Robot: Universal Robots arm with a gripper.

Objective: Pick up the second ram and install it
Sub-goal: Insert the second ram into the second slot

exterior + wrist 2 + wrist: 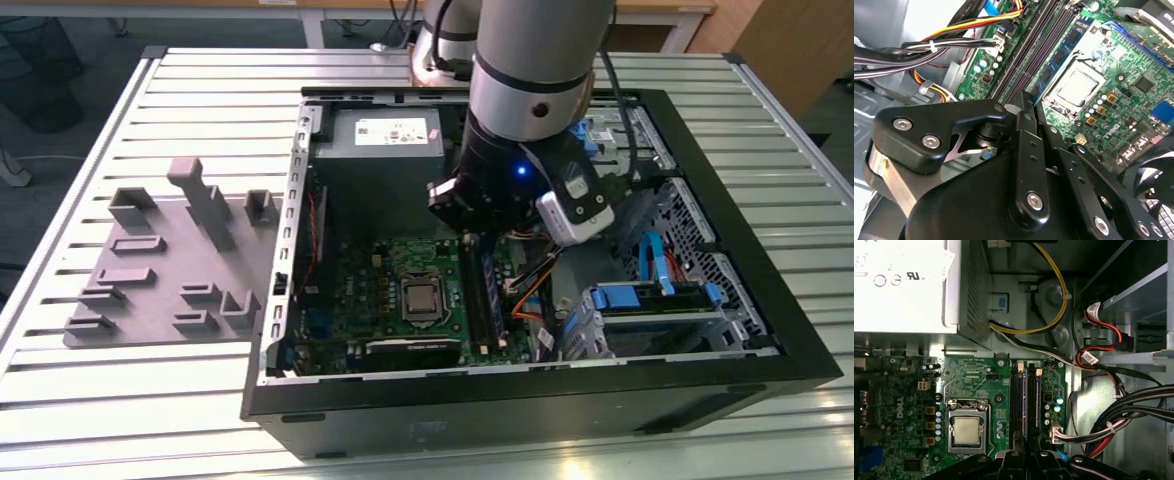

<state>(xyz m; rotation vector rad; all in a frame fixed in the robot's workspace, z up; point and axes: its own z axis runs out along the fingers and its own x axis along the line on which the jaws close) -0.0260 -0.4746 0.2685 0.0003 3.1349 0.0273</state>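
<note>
Held in the gripper above its slot, the second ram looks long, narrow, blue.

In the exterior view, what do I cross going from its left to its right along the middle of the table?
Grey fixture tray → case wall → motherboard's CPU socket → RAM slots below the gripper → blue drive cage → case's far wall.

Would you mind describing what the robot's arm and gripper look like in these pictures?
In the exterior view the arm is a thick silver-grey tube with a black joint band, a small blue light glowing on the black wrist and a white-and-black module on its side. In the second wrist view the gripper is matte black, its flat linkage bars joined by silver screws.
</note>
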